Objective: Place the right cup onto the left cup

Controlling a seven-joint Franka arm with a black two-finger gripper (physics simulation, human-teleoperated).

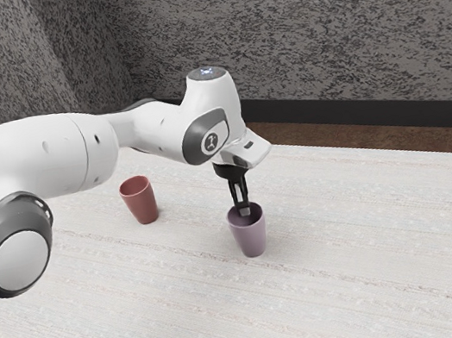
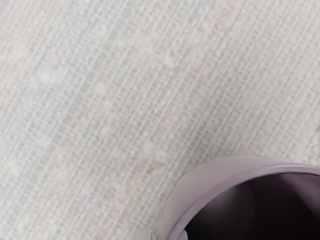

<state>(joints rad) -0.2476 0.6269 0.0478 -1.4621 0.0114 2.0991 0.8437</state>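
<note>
The gripper (image 1: 245,211) is drawn narrow, its jaws closed on the far-side wall of the purple cup (image 1: 252,239), one inside the rim and one outside, presumably so that the base is left free for stacking. The purple cup is held upright, well apart from the red cup (image 1: 141,203), toward the exterior view's right; whether the table (image 1: 378,238) is touched cannot be told. Next, a lift clear of the red cup's rim is called for.

The white arm (image 1: 53,156) reaches in from the exterior view's left, bent at its joints; its wrist (image 1: 216,101) angles over, and the black tool (image 1: 244,210) points almost straight down.
</note>
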